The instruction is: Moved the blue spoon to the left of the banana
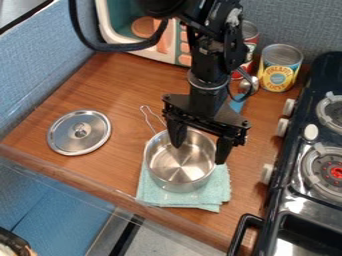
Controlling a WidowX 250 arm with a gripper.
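- camera view: gripper [199, 154], fingers parted and empty, over the pot [180, 170];
- blue spoon [238, 103] behind it, near the yellow-labelled can [280, 70];
- likely step, approach; next move requires reaching back and grasping

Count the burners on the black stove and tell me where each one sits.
2. The back burner is at the right edge of the view; the front burner, with a red centre, is below it. More may lie past that edge.
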